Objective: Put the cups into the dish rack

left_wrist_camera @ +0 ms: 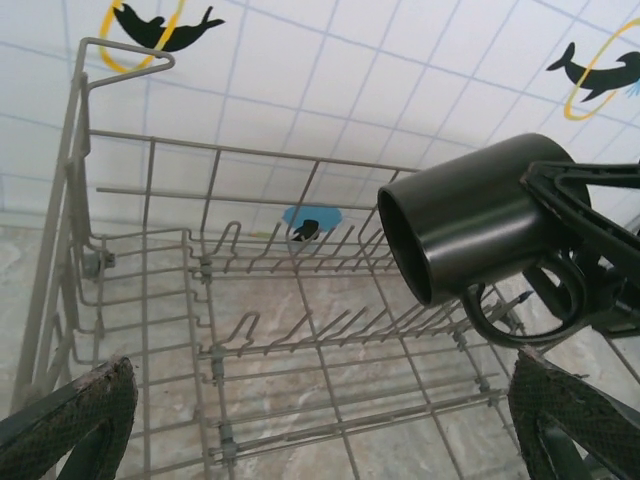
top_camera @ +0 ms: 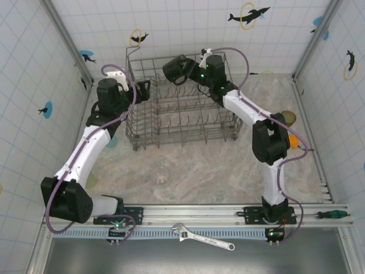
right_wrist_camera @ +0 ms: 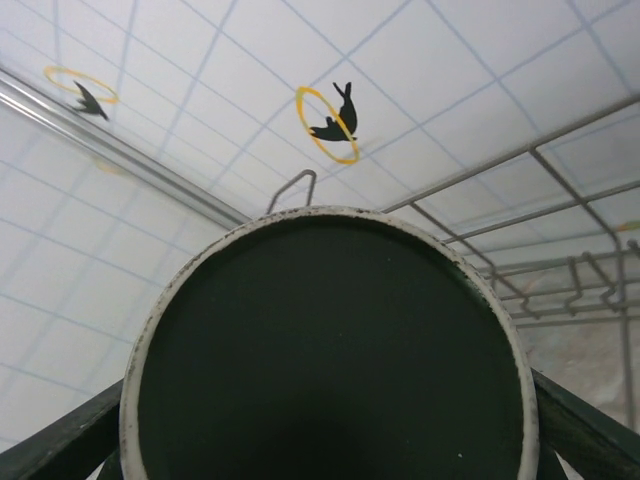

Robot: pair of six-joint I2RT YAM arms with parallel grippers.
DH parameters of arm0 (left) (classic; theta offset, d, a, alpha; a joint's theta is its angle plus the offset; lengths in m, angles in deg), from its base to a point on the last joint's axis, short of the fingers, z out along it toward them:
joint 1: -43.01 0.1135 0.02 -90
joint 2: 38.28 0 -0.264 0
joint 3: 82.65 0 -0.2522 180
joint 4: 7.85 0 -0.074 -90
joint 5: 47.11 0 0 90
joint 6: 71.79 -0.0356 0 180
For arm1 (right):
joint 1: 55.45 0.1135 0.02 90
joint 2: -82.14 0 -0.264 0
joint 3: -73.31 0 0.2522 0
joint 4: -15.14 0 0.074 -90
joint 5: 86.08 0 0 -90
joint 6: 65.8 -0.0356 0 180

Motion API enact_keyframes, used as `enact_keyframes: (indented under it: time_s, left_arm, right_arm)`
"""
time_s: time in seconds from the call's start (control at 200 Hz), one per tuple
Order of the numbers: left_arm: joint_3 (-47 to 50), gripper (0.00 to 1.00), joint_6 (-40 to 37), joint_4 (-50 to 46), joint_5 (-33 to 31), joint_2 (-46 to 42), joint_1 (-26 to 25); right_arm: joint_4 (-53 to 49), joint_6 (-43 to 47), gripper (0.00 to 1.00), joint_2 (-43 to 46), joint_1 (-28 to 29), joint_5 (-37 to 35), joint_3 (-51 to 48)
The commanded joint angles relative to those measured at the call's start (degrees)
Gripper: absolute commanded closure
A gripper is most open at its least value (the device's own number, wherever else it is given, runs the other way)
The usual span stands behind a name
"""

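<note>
Overhanging rack (top_camera: 181,135), right arm (top_camera: 246,109) with mug (top_camera: 175,69)

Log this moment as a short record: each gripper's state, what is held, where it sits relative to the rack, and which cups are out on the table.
left gripper: open, empty, at the rack's left side
right gripper: shut on black mug
black mug: tipped on its side, in the air above the tines, not set down
dish rack: no cup seen resting on its tines
clear glass: on the table in front of the rack
brownish tumbler: on the table right of the rack, beside the right arm
</note>
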Motion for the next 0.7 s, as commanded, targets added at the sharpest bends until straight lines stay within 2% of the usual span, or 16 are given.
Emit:
enact_keyframes:
  time_s: [0.0, 0.315, 0.696]
  left_arm:
    - [1.6, 0.03, -3.5, 2.1, -2.5, -2.2, 0.3]
    - [3.6, 0.03, -4.1, 3.4, -3.6, -3.4, 0.3]
    - [4.0, 0.03, -3.5, 3.6, -1.8, -2.7, 0.2]
  right_arm:
    - [-4.3, 11.0, 1.0, -1.6, 1.7, -6.0, 8.3]
    - [-10.9, 22.6, 1.0, -6.4, 3.7, -15.9, 15.1]
    - [-12.2, 27.8, 1.0, -10.0, 4.4, -19.8, 17.9]
